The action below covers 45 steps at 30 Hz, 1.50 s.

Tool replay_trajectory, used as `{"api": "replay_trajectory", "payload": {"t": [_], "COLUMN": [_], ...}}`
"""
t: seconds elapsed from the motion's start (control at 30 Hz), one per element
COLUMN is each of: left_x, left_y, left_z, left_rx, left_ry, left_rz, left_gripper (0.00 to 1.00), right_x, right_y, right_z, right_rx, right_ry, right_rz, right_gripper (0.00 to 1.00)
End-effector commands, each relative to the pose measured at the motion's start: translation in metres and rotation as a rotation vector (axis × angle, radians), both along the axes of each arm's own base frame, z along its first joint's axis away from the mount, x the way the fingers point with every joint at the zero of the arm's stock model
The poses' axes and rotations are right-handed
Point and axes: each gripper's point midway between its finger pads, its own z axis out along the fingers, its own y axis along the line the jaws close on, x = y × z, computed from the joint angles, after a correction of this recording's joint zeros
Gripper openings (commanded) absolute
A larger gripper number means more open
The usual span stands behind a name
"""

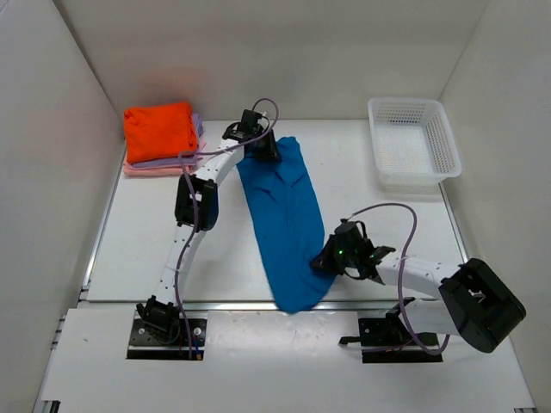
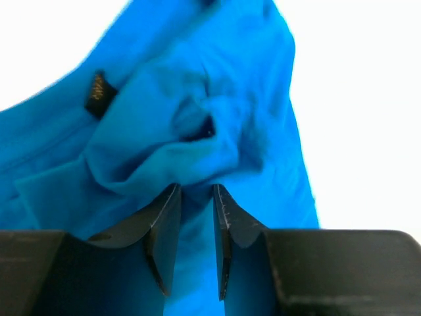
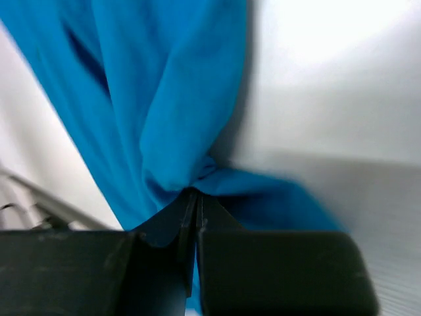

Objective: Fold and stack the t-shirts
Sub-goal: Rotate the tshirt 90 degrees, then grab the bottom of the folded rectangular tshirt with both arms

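The bright blue t-shirt (image 1: 284, 215) lies stretched in a long strip from the back middle of the table to its front edge. My left gripper (image 1: 261, 148) is at the shirt's far end. In the left wrist view its jaws (image 2: 197, 187) stand narrowly apart and pinch a bunched fold of blue cloth (image 2: 197, 99). My right gripper (image 1: 320, 261) is at the shirt's right edge near the front. In the right wrist view it (image 3: 196, 192) is shut on gathered blue cloth (image 3: 171, 99). Folded orange (image 1: 159, 129), lavender (image 1: 195, 155) and pink (image 1: 146, 169) tees are stacked at the back left.
A white mesh basket (image 1: 413, 142) stands at the back right. White walls enclose the table on the left, back and right. The shirt's near end hangs over the table's front edge (image 1: 215, 303).
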Motion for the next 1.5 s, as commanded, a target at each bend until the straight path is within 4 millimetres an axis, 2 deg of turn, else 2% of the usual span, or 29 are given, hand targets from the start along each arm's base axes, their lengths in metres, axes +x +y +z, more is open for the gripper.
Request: {"api": "replay_trajectory", "payload": {"t": [0.0,0.1,0.13,0.17,0.2,0.33,0.47,0.57,0.63,0.67,0.73,0.8,0.87,0.97,1.0,1.03,1.07,1.1,1.13,1.17,1.2,1.23,1.27,1.3,1.33,1.37,1.4,1.43,1.47], "left_x": [-0.003,0.01,0.021,0.024,0.02,0.05,0.078,0.085,0.089,0.093,0.097,0.104,0.109,0.11,0.108,0.101,0.091,0.082,0.06,0.041,0.024,-0.009,-0.032,-0.066,-0.107,-0.112,-0.162,-0.194,-0.201], "left_y": [-0.03,-0.039,-0.036,-0.034,-0.03,-0.019,-0.004,0.013,0.02,0.03,0.031,0.039,0.037,0.032,0.032,0.029,0.028,0.03,0.023,0.027,0.029,0.024,0.029,0.027,0.028,0.024,0.029,0.035,0.035], "left_z": [0.014,0.015,0.029,0.016,0.011,0.02,0.028,0.034,0.035,0.034,0.042,0.057,0.077,0.127,0.146,0.165,0.165,0.176,0.177,0.16,0.164,0.152,0.139,0.131,0.118,0.12,0.109,0.107,0.114], "left_rx": [-0.078,-0.181,-0.21,-0.224,-0.231,-0.297,-0.363,-0.38,-0.365,-0.353,-0.362,-0.39,-0.415,-0.489,-0.506,-0.509,-0.486,-0.44,-0.394,-0.308,-0.245,-0.165,-0.112,-0.035,0.022,-0.008,-0.035,-0.109,-0.152], "left_ry": [0.074,0.08,0.027,0.033,0.057,-0.012,-0.055,-0.074,-0.089,-0.09,-0.11,-0.139,-0.19,-0.263,-0.29,-0.292,-0.26,-0.282,-0.218,-0.15,-0.154,-0.079,-0.004,0.033,0.071,0.018,0.084,0.083,0.033], "left_rz": [-0.038,-0.002,0.001,0.02,0.038,0.097,0.159,0.2,0.216,0.237,0.236,0.248,0.229,0.2,0.185,0.168,0.14,0.099,0.076,0.043,-0.009,-0.062,-0.079,-0.119,-0.14,-0.144,-0.138,-0.104,-0.099], "left_gripper": [0.37,0.37,0.37,0.37,0.36,0.35,0.36,0.36,0.36,0.36,0.37,0.37,0.37,0.37,0.38,0.38,0.38,0.45,0.49,0.57,0.55,0.54,0.55,0.6,0.65,0.67,0.67,0.66,0.65], "right_x": [-0.008,-0.002,0.0,0.007,0.006,0.013,0.005,-0.005,-0.007,-0.003,0.0,0.007,0.012,0.016,0.015,0.017,0.015,0.016,0.024,0.021,0.022,0.031,0.033,0.028,0.034,0.03,0.023,0.024,0.017], "right_y": [0.035,0.049,0.046,0.049,0.046,0.041,0.039,0.042,0.035,0.033,0.027,0.026,0.031,0.035,0.034,0.03,0.025,0.018,0.006,0.002,-0.007,-0.02,-0.033,-0.036,-0.053,-0.061,-0.063,-0.072,-0.074], "right_z": [0.0,0.006,0.002,0.01,0.004,0.003,0.003,0.011,0.011,0.019,0.025,0.04,0.059,0.072,0.07,0.069,0.067,0.066,0.064,0.064,0.062,0.065,0.062,0.059,0.056,0.056,0.053,0.052,0.05], "right_rx": [0.171,0.159,0.129,0.146,0.137,0.139,0.137,0.164,0.12,0.123,0.118,0.115,0.074,0.035,0.022,0.005,-0.024,-0.04,-0.062,-0.074,-0.084,-0.093,-0.115,-0.106,-0.124,-0.099,-0.077,-0.072,-0.058], "right_ry": [0.013,-0.054,-0.069,-0.094,-0.081,-0.065,-0.046,-0.033,-0.064,-0.095,-0.131,-0.209,-0.312,-0.377,-0.373,-0.379,-0.379,-0.366,-0.364,-0.359,-0.341,-0.344,-0.332,-0.301,-0.288,-0.26,-0.232,-0.22,-0.192], "right_rz": [-0.136,-0.12,-0.142,-0.147,-0.153,-0.173,-0.163,-0.141,-0.136,-0.143,-0.15,-0.118,-0.043,0.012,0.027,0.043,0.061,0.072,0.067,0.112,0.139,0.122,0.145,0.165,0.146,0.158,0.185,0.166,0.186], "right_gripper": [0.0,0.0,0.0,0.0,0.0,0.0,0.0,0.0,0.04,0.1,0.18,0.26,0.29,0.31,0.31,0.31,0.31,0.34,0.35,0.36,0.37,0.37,0.37,0.39,0.39,0.39,0.41,0.41,0.42]}}
